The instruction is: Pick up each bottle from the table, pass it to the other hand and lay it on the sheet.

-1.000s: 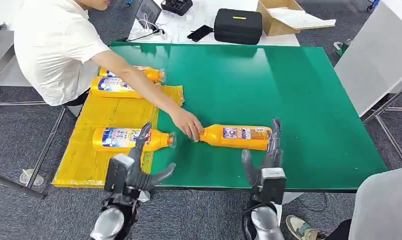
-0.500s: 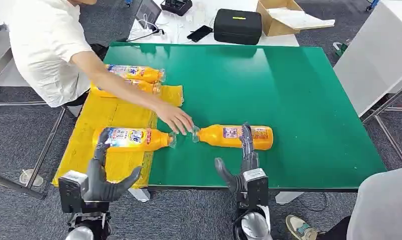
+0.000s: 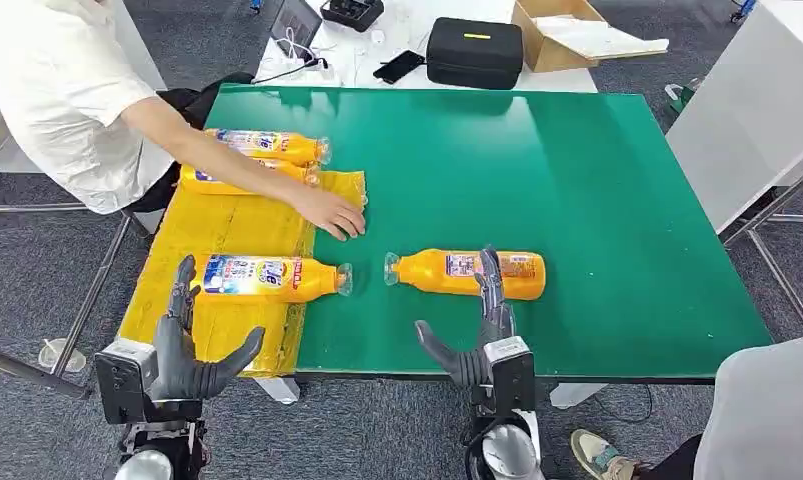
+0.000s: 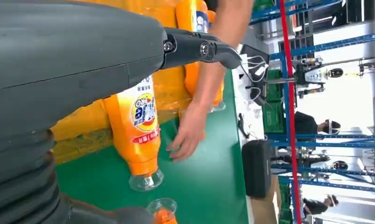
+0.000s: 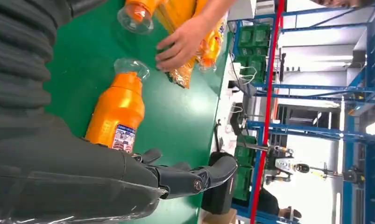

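Bottle on table: an orange bottle [image 3: 467, 273] was seen lying on its side on the green table [image 3: 577, 180], near the front edge, its clear cap pointed toward the sheet. A white and blue printed label was carried on its body; the right wrist view showed the same bottle [image 5: 116, 112] with the label facing the hand.

Sheet: a yellow sheet [image 3: 227, 225] was spread over the table's left side, hanging past the left edge.

Bottle at sheet's front: a second orange bottle [image 3: 269, 278] was laid on its side, body on the sheet and clear cap just past the sheet's right edge, cap to cap with the first but apart from it. Its blue, white and red label was seen in the left wrist view [image 4: 141, 126].

Bottles at far left corner: two more bottles [image 3: 267, 147] were laid side by side on the sheet.

Right hand: the right hand [image 3: 477, 335] was held at the front edge, fingers spread and empty, fingertips over the first bottle.

Left hand: the left hand [image 3: 192, 350] was held before the sheet's front edge, fingers apart, nothing held.

Person: a person's hand [image 3: 332, 213] was held above the sheet's right edge.
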### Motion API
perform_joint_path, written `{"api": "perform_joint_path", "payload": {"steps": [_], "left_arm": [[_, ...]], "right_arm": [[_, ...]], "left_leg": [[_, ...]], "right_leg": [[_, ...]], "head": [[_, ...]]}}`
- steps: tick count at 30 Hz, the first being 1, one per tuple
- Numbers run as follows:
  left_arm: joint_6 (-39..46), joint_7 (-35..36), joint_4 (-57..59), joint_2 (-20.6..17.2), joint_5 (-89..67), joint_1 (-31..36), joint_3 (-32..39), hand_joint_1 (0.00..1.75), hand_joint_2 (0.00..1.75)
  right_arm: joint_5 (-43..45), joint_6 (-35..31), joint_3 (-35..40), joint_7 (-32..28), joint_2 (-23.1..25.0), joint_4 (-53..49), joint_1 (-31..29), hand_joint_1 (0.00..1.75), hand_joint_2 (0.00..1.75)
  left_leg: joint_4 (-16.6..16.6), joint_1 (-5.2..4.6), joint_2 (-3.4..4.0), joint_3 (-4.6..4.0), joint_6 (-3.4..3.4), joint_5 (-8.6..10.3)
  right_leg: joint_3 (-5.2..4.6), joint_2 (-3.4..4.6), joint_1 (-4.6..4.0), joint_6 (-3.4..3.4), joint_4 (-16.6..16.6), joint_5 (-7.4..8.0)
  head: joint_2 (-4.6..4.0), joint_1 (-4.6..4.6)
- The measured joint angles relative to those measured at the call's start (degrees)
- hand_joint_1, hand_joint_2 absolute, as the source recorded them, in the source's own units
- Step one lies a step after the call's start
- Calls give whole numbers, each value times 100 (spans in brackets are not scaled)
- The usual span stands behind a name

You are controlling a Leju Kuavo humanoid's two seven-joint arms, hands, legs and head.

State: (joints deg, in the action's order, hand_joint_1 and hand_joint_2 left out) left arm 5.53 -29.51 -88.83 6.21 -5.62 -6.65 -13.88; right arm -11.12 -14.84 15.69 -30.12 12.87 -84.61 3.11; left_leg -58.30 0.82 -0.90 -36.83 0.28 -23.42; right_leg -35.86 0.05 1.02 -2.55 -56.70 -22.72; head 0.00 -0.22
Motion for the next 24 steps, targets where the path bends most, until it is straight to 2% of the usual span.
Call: {"api": "perform_joint_path", "payload": {"steps": [7, 15, 24], "left_arm": [[-177, 0, 9, 4, -112, 42, 20, 0, 175], [-109, 236, 942, 199, 70, 1156, -247, 0, 175], [30, 304, 1318, 271, 214, 1441, -631, 0, 175]], "right_arm": [[-182, -337, -20, -210, 0, -107, 33, 0, 175], [72, -603, -284, -359, -149, -251, 215, 0, 175], [-72, -758, -378, -435, -325, -251, 359, 0, 175]], "left_leg": [[0, 1, 0, 1, 0, 1], [-1, -3, -2, 3, 3, 4], [-2, 0, 4, 2, 2, 3]], "right_leg": [[-1, 0, 0, 0, 0, 0], [0, -1, 2, 10, 2, 16], [-8, 1, -2, 12, 2, 15]], "head": [[0, 0], [0, -2], [0, -2]]}}
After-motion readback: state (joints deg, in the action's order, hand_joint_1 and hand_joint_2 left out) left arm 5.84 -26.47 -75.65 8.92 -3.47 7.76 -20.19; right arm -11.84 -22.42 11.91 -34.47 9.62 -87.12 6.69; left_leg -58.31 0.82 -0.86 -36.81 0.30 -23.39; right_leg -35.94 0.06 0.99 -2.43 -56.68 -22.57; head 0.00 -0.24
